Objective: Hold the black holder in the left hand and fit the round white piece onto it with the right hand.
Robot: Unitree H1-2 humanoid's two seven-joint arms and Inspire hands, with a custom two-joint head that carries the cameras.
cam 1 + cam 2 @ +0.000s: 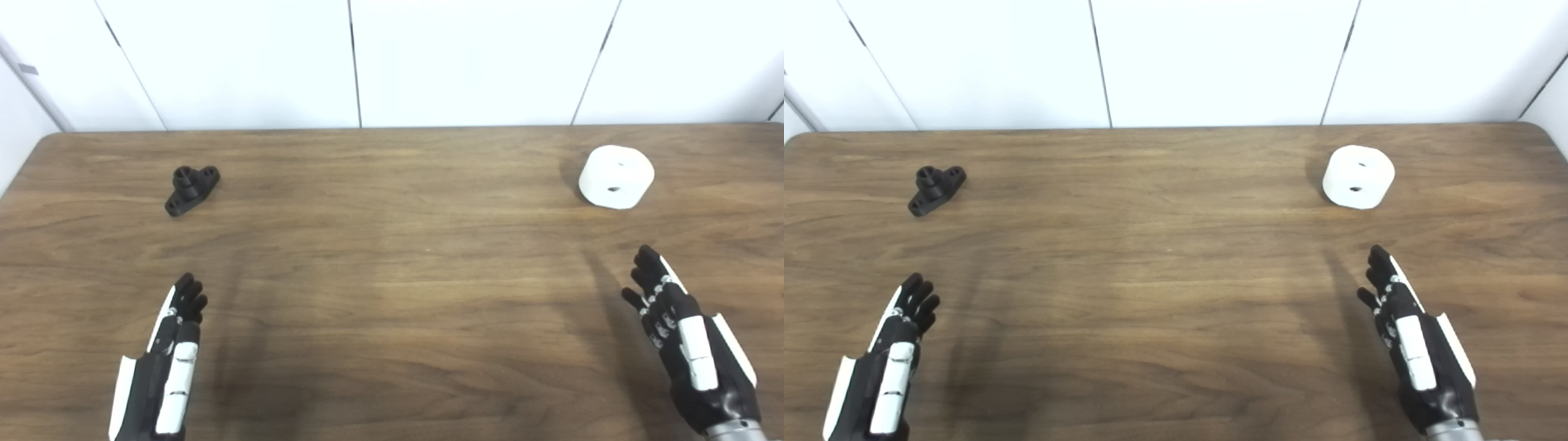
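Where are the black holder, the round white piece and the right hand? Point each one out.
black holder [192, 189], left eye view, on its middle boss.
round white piece [616, 176], left eye view, on its top face.
right hand [1415, 343], right eye view, on its white back plate.

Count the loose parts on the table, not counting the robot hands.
2. The black holder lies far left on the table, beyond the left robot hand. The round white piece sits far right, beyond the right robot hand. Nothing seems hidden.

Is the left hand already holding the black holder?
No, the left hand is open near the front edge, while the black holder lies apart on the table.
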